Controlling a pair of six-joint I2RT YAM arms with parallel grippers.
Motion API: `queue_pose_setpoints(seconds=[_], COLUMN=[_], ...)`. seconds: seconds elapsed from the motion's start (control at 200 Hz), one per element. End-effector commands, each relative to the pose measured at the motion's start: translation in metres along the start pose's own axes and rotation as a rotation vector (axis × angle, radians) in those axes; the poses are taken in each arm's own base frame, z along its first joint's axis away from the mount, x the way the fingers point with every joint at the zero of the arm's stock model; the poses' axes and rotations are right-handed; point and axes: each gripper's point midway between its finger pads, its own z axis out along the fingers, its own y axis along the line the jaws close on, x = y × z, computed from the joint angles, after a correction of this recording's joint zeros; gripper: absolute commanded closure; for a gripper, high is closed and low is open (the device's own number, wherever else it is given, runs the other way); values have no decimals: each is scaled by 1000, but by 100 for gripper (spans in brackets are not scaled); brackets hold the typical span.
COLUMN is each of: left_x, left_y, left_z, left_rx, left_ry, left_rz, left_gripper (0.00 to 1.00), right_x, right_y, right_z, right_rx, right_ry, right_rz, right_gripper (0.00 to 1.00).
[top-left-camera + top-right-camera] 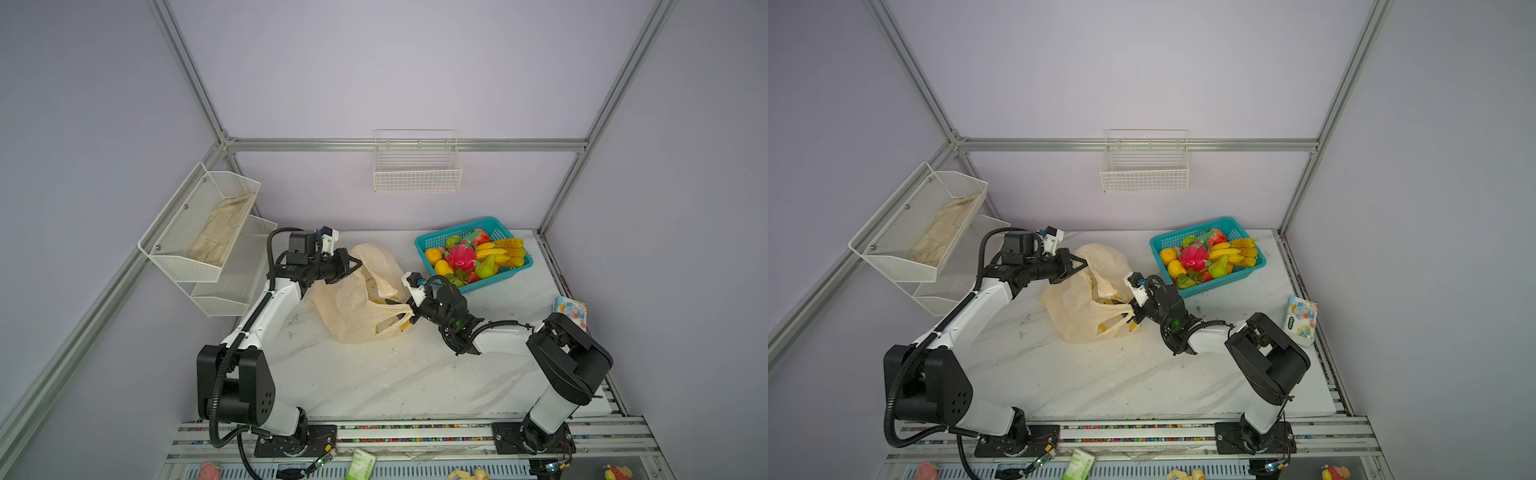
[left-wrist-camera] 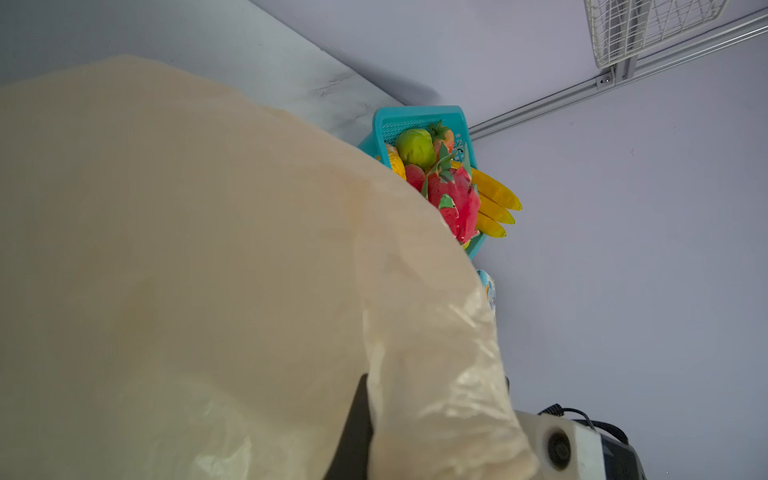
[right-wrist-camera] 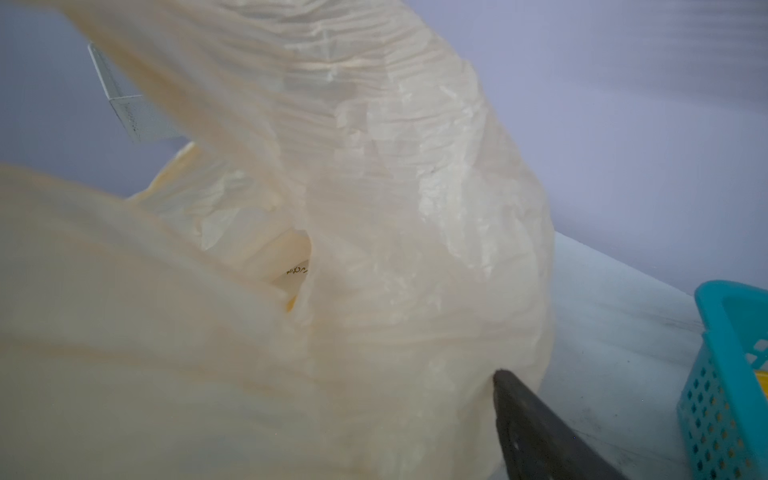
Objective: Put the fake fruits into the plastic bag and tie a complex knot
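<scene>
The left gripper (image 1: 358, 263) pinches the bag (image 1: 347, 318), the right gripper's (image 1: 411, 316) grip is unclear; hold the mouth wide for fruits (image 1: 462, 255).

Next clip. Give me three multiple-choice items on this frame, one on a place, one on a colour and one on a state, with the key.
1. Where does the dragon fruit lie?
A. in the mesh basket
B. inside the plastic bag
C. between the jaws of the left gripper

2. What colour is that basket?
A. white
B. teal
C. red

3. The left gripper is:
A. open, clear of everything
B. shut on the plastic bag
C. shut on the basket's rim

Key:
1 A, the dragon fruit sits inside the basket at the table's far right.
2 B, its mesh walls show teal in both top views.
3 B, its jaws are closed on the bag's raised far edge, with film along a finger in the left wrist view.
</scene>
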Motion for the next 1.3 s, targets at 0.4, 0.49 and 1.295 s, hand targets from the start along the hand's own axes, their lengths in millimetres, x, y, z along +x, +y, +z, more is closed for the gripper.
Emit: queue_pose_setpoints(seconds=[0.4,0.49,1.295], left_x=[-14,-11,63], left_y=[5,2,6], left_z=[-12,-14,-8], left_rx=[-298,-324,-544], left_ry=[-86,-98,-362], left_rz=[371,394,420], left_gripper=[83,76,28], right_x=[-62,-59,-72], right_y=[-18,-25,-26], right_z=[11,10,7], right_rx=[27,69,52], right_ry=[-90,-84,-130], right_rz=[550,622,819], right_gripper=[100,100,100])
